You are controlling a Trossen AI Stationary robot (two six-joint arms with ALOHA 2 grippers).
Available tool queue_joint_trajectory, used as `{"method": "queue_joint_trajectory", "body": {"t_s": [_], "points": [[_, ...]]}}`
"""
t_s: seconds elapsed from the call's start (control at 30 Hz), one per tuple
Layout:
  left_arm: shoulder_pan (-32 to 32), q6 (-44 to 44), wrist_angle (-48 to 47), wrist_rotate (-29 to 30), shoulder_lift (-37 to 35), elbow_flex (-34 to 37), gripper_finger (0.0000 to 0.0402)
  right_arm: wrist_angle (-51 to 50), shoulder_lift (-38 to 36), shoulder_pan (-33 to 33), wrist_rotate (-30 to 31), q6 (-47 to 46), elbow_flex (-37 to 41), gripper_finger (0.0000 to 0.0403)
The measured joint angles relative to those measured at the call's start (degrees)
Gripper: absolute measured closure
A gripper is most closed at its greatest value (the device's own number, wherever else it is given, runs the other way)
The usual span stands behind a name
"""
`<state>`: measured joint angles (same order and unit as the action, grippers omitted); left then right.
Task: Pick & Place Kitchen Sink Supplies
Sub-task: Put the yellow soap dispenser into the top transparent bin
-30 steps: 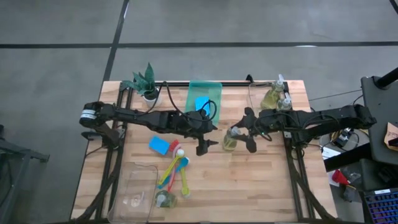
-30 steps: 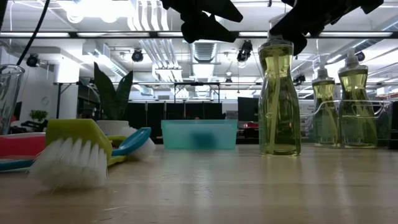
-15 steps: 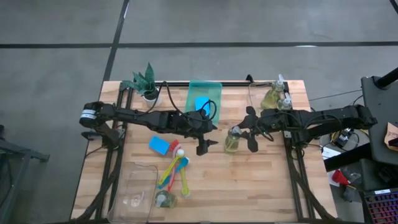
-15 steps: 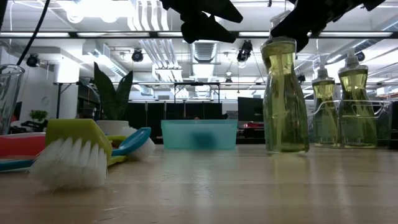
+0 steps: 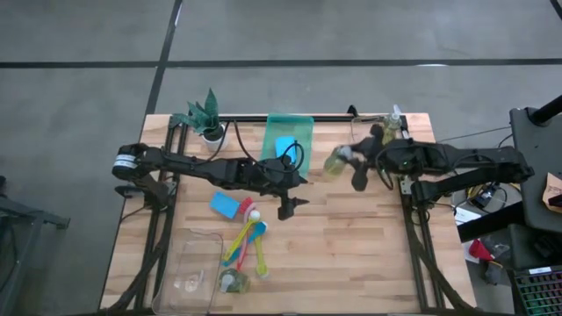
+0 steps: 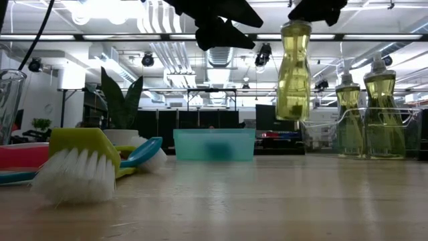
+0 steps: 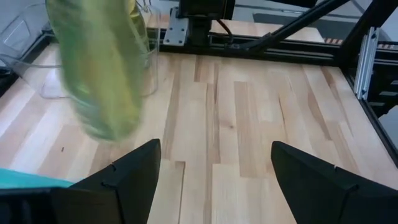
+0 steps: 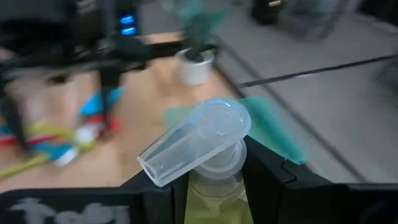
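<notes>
Above the worktop, at its far right quarter, we see the right claw pinching a soap bottle by the neck, just under the pump cap. The bottle is slim, clear and waisted, filled with yellowish liquid, with a clear plastic pump head. It hangs clear of the wood, long axis near vertical with a slight tilt, cap up and base down in the low view. In the right wrist view the pump spout points to the lower left. We can read no label or writing on it.

Two more soap bottles of the same kind stand upright in a clear tray at the far right corner.

Over the worktop's middle, the left claw hangs with its fingers spread wide, holding nothing. Near it lie a blue sponge and a cluster of brushes with coloured handles. A second blue sponge rests in the green tray.
</notes>
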<state>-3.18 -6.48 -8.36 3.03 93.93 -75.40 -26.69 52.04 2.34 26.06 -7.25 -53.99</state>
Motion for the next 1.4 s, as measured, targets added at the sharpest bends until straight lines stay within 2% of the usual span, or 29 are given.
{"method": "queue_joint_trajectory", "body": {"t_s": [0.1,0.3,0.43,0.5,0.93,1.4], "points": [[0.01,0.0,0.45,0.0,0.0,0.3,0.0104,-1.69,-0.52,-0.04,5.6,-0.82,-2.19,0.0293],[0.0,-1.14,0.79,0.0,0.0,0.7,0.0106,-8.76,-1.71,0.01,21.93,-5.5,-6.26,0.0293],[0.0,-1.55,0.77,0.0,0.0,0.7,0.0104,-9.96,-2.25,-0.09,31.96,-7.0,-6.26,0.0293],[0.0,-2.12,0.79,0.0,0.0,0.7,0.0104,-9.58,-2.83,-0.6,34.41,-7.36,-5.41,0.0293],[0.0,-3.72,1.17,0.0,0.0,0.7,0.0106,-11.97,-5.25,-8.47,33.77,-15.34,1.94,0.029],[-0.04,-4.17,1.55,0.0,0.0,0.7,0.0104,-0.89,-5.29,-13.57,31.28,-15.3,13.75,0.029]]}}
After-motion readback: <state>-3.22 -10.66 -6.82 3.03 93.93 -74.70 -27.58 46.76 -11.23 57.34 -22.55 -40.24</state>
